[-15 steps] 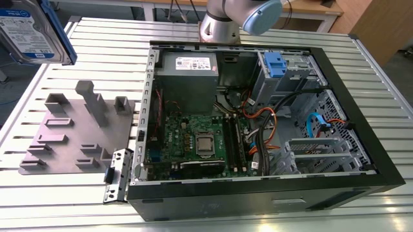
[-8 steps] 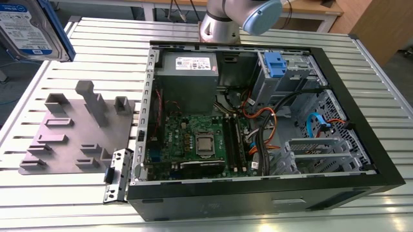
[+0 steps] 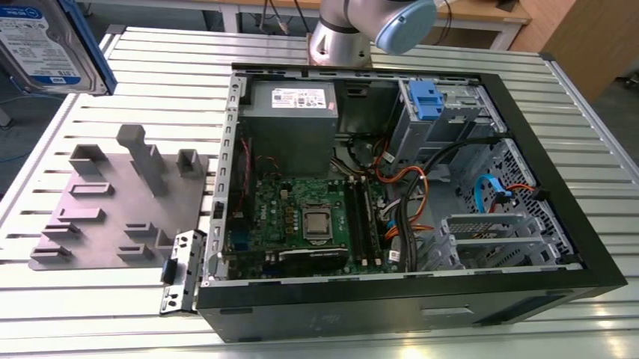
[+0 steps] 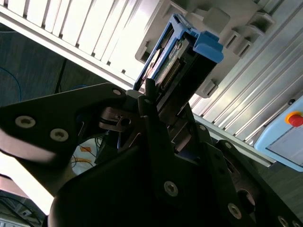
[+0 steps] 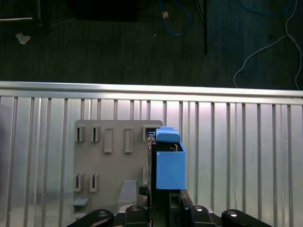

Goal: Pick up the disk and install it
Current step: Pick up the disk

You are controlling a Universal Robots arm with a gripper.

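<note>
High over the plate, the disk is up off the table, white label and blue band facing out in the exterior view. The claw has it clamped, and the second wrist view shows a dark finger pressed against the slab's near end. Its blue rail runs edge-on in the first wrist view, mostly past the plate's right edge. Beside the plate, on the exterior view's right, the open case lies flat with its board and cables showing. A blue clip sits in the corner bay farthest from the plate.
</note>
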